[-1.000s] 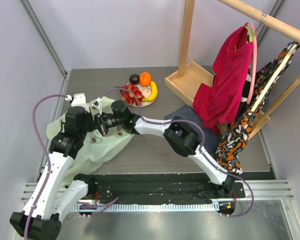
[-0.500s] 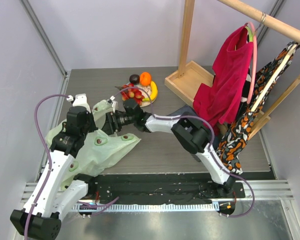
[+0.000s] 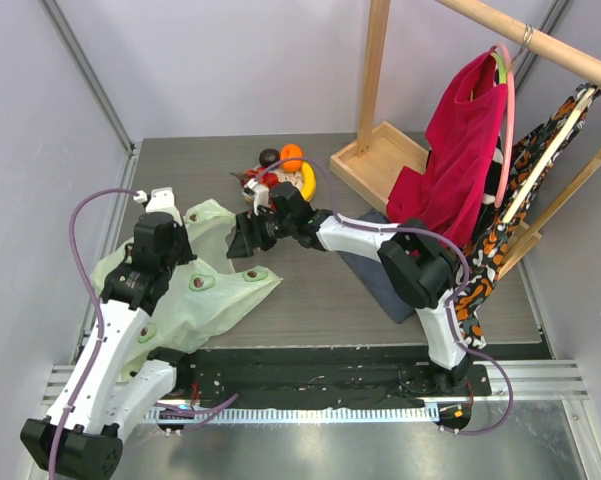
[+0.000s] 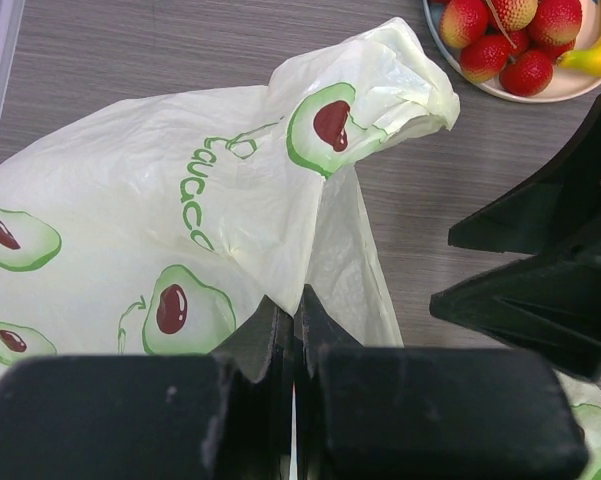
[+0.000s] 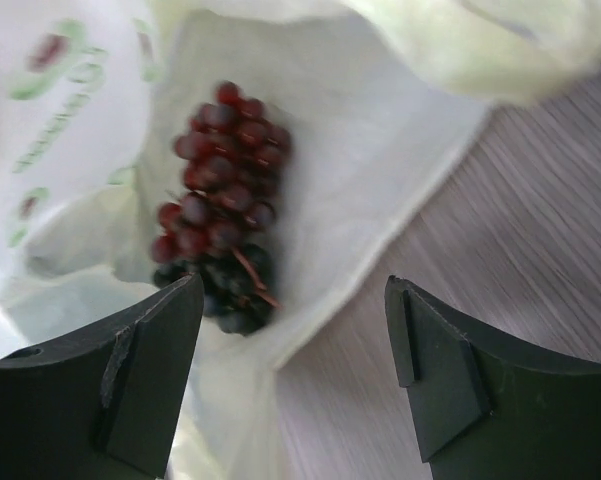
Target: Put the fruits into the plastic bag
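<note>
Dark red-purple grape bunch (image 5: 220, 215) inside pale-green plastic bag (image 5: 365, 120), just ahead of my right gripper (image 5: 292, 295), jaws wide open, left gripper (image 4: 295, 305) clamped on bag

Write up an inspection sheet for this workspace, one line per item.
Surface: dark grey wood-grain table, no spills seen.
Job's things: pale green translucent plastic bag with avocado prints lies crumpled at the left. A dark purple grape bunch rests on its plastic at the mouth. The orange, yellow banana and red strawberries sit on a pale round plate.
Clutter: folded dark blue cloth.
End effectors: left end effector is shut on the bag. Right end effector is open and empty, facing the grapes.
Cables: purple cable loops off the left arm; another arches above the plate.
Surroundings: wooden rack with a red garment.
</note>
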`<action>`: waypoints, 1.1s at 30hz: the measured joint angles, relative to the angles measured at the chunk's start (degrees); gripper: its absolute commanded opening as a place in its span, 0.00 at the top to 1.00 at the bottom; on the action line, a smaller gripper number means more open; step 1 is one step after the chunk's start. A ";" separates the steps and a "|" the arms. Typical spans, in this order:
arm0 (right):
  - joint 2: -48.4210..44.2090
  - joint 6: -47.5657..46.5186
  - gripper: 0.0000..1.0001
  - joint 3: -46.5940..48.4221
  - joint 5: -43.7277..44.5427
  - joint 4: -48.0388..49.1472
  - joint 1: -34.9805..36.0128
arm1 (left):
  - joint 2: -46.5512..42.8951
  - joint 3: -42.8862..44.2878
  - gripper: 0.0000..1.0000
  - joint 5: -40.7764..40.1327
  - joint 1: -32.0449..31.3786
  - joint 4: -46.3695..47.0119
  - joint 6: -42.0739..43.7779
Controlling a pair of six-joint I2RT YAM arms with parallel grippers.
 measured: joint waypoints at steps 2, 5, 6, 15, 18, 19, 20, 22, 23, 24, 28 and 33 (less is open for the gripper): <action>0.79 0.02 0.19 -0.81 0.68 -1.73 -0.61 | 0.07 0.00 1.00 0.02 0.00 0.00 0.00; 2.82 0.20 0.20 -0.92 1.38 -2.99 -1.33 | 0.22 0.00 1.00 0.04 0.00 0.00 0.00; 3.65 0.28 0.20 -0.92 1.44 -3.04 -1.51 | 0.28 0.00 1.00 0.04 0.00 0.00 0.00; 9.40 1.60 0.21 2.36 0.37 -3.74 -0.24 | 0.55 0.00 1.00 0.11 0.00 0.00 0.02; 10.21 1.79 0.21 4.02 0.22 -4.70 0.83 | 0.59 0.00 1.00 0.13 0.00 0.00 0.00; 10.69 1.81 0.21 4.74 0.13 -4.98 1.27 | 0.61 0.00 1.00 0.20 0.00 0.00 0.00; 11.32 1.81 0.21 5.62 0.15 -5.33 1.73 | 0.61 0.00 1.00 0.26 0.00 0.00 0.00; 12.46 2.01 0.22 7.39 -0.04 -5.62 2.67 | 0.61 0.00 1.00 0.33 0.00 0.00 0.00; 12.90 2.01 0.23 8.15 -0.04 -5.77 3.10 | 0.61 0.00 1.00 0.44 0.00 0.00 0.00; 13.25 2.01 0.24 8.68 -0.07 -5.97 3.41 | 0.59 0.00 1.00 0.50 0.00 0.00 0.02; 14.38 1.92 0.41 10.80 0.37 -7.76 4.63 | 0.59 0.00 1.00 0.66 0.00 0.00 0.00; 16.00 1.55 0.85 12.61 1.44 -9.99 5.31 | 0.59 0.00 1.00 0.96 0.00 0.00 0.00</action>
